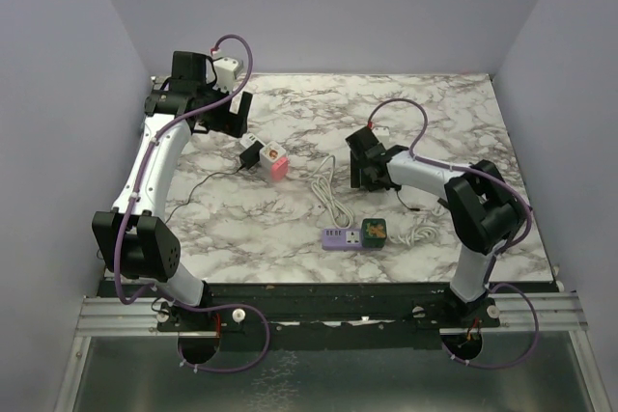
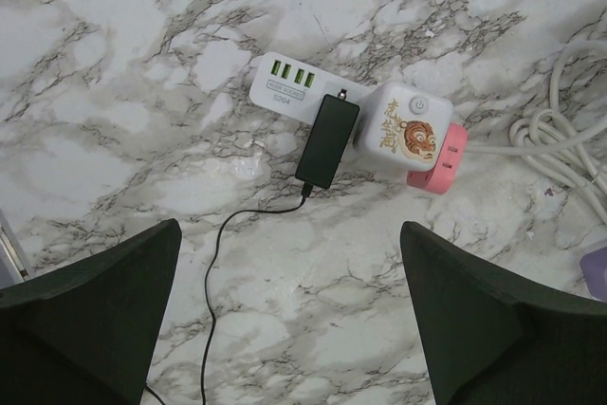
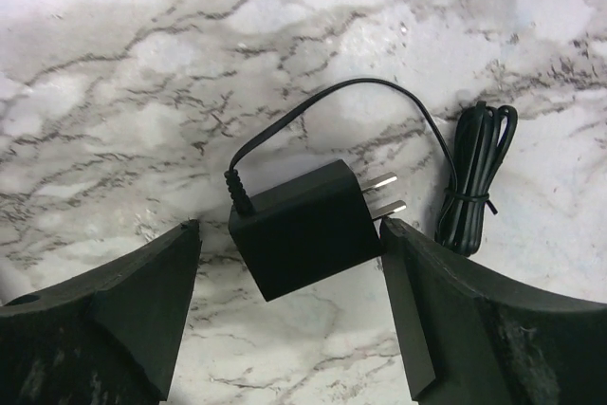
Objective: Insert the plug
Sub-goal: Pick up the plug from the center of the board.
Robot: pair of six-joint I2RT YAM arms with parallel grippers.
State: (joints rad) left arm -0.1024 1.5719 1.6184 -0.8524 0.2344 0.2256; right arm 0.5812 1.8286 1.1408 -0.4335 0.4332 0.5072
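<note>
A black adapter plug [image 3: 302, 231] with two bare prongs [image 3: 385, 193] lies flat on the marble between the fingers of my open right gripper [image 3: 289, 225]. The right finger [image 3: 408, 272] is close to the prongs and the left finger [image 3: 161, 282] stands apart. In the top view this gripper [image 1: 365, 169] hangs low over the table's middle. My left gripper [image 2: 289, 230], also in the top view [image 1: 235, 121], is open and empty above a second black adapter [image 2: 327, 140], which lies against a white cube socket with a pink base [image 2: 410, 125] and a white USB strip [image 2: 287, 83].
A purple power strip [image 1: 340, 238] with a green cube [image 1: 374, 230] on it lies near the front edge. A white cord [image 1: 328, 190] loops between the strip and the cube socket [image 1: 275, 159]. A bundled black cable [image 3: 474, 192] lies right of the plug.
</note>
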